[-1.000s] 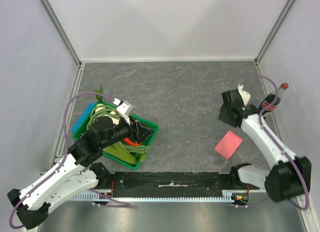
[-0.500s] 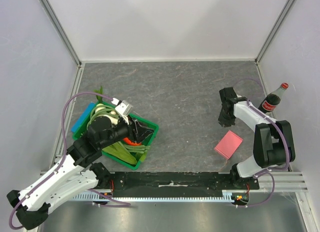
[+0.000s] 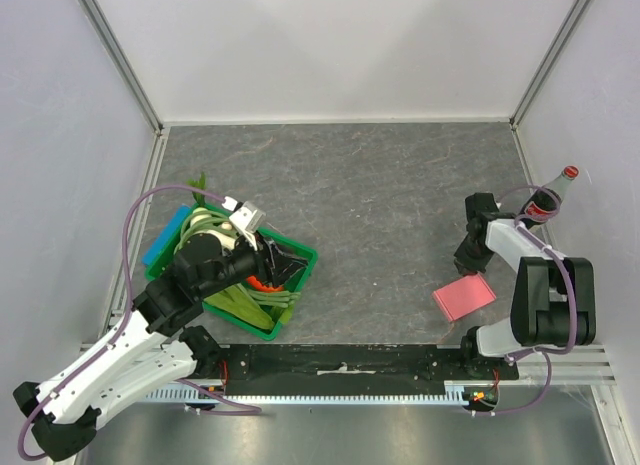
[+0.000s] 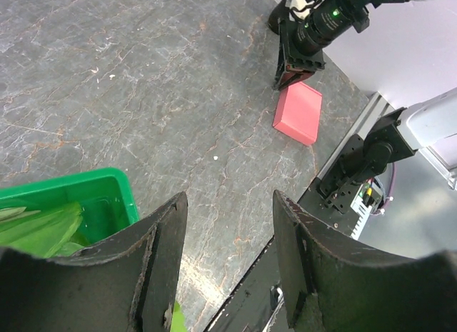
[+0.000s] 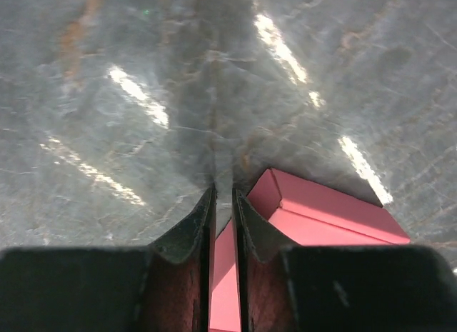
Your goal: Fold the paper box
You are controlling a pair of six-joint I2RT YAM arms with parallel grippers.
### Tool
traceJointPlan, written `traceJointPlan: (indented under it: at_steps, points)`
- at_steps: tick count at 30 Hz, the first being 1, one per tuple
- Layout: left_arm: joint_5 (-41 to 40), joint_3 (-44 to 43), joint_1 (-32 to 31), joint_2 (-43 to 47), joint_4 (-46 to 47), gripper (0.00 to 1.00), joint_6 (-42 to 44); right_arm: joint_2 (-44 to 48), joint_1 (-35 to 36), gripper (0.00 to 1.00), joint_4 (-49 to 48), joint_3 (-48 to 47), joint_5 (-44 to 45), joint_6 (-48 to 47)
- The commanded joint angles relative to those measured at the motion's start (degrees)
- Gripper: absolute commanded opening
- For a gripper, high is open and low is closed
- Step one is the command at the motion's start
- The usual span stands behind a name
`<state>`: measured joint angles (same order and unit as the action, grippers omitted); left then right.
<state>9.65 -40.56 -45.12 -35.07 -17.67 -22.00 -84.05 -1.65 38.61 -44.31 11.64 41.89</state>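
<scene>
Paper box [image 3: 464, 300] on table [image 3: 380, 185] at near right, by right arm base, far edge under right gripper [image 5: 223, 193]. Thin pink card: judged light, bendy, easily creased, likely to slide on smooth top. Best taken by a flap edge, body pinned down. Right jaws almost shut, pink card in the slit, apparently pinching it. Left gripper [image 4: 228, 200] spread wide, empty, over green crate [image 3: 300, 255]. No writing visible on box; bottle [image 3: 545, 197] label unreadable.

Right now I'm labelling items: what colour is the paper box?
The paper box is pink, shown best in the left wrist view.
</scene>
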Motion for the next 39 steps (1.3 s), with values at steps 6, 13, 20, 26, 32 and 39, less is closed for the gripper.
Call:
traceJointPlan:
  at_steps: [6,13,20,26,32,39]
  points:
    - [1.4,-1.8,0.0,1.4,0.2,0.58,2.0,10.0,-2.2,0.28,6.8,2.0,0.4,1.0]
    - [2.6,-1.5,-0.1,0.6,1.8,0.58,1.9,8.5,-2.0,0.71,4.9,-7.7,-13.9,-19.8]
    - [4.0,-1.6,0.0,0.5,2.9,0.58,1.6,-7.9,0.0,0.67,17.6,-17.2,-8.1,-25.7]
    - [4.4,-1.4,0.0,1.8,2.6,0.58,1.7,-11.4,1.4,0.63,19.0,-17.7,-5.2,-24.4]
    - [3.9,-1.5,0.0,2.3,2.6,0.58,2.7,-15.7,7.1,0.68,20.2,-16.8,1.5,-20.7]
    - [3.4,-1.4,0.1,3.7,2.9,0.58,3.5,-15.7,7.2,0.71,19.7,-14.6,1.7,-19.3]
